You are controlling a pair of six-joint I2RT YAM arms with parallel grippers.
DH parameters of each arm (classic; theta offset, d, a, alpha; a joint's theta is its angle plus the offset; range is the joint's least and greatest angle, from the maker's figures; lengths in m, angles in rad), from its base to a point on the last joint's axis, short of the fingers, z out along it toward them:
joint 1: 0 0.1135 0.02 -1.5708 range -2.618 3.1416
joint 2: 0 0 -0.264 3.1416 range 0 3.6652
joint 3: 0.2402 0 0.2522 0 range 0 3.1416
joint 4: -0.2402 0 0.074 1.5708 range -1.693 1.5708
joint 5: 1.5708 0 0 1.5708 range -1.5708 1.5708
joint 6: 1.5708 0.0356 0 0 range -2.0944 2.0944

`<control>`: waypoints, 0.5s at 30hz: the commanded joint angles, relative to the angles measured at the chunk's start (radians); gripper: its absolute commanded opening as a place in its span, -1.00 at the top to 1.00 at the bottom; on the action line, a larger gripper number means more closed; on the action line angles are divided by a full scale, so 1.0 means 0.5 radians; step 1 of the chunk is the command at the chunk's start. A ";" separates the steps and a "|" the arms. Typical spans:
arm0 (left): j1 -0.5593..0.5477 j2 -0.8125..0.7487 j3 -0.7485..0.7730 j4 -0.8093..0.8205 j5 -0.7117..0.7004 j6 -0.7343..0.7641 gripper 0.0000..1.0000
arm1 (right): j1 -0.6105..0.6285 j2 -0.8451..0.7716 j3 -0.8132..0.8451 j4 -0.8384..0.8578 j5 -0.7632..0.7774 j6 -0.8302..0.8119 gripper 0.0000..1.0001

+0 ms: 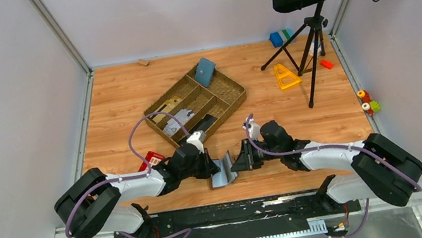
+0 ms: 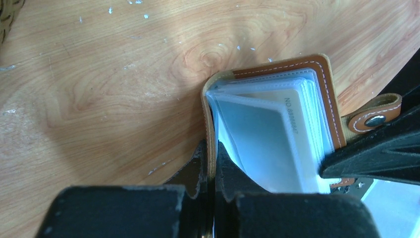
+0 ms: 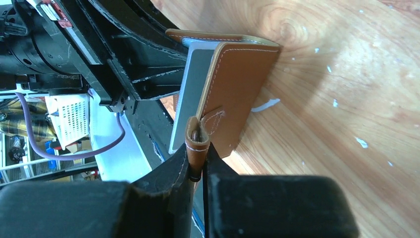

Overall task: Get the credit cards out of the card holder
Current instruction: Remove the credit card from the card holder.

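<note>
The card holder, brown with white stitching, stands opened on its edge near the table's front, between both grippers. In the left wrist view its clear sleeves fan out, and a white card with a printed number shows inside one. My left gripper is shut on the edge of one brown cover. My right gripper is shut on the small closing tab; the other cover hangs beside it. From above, the left gripper and the right gripper face each other across the holder.
A woven compartment tray sits behind, with a blue-teal pouch leaning in it. A music stand's tripod, a yellow triangle and small toys occupy the back right. A red packet lies by the left arm.
</note>
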 commanded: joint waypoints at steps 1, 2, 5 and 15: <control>-0.044 0.041 0.045 0.030 0.030 -0.012 1.00 | 0.057 0.091 0.053 -0.159 0.138 -0.062 0.77; -0.043 0.035 0.047 0.024 0.029 -0.009 1.00 | 0.064 0.091 0.062 -0.180 0.147 -0.068 0.74; -0.043 0.001 0.050 -0.006 0.017 -0.002 1.00 | 0.073 0.072 0.084 -0.239 0.187 -0.086 0.70; -0.044 -0.188 0.072 -0.169 -0.033 0.033 1.00 | 0.074 -0.168 0.022 -0.286 0.272 -0.089 -0.06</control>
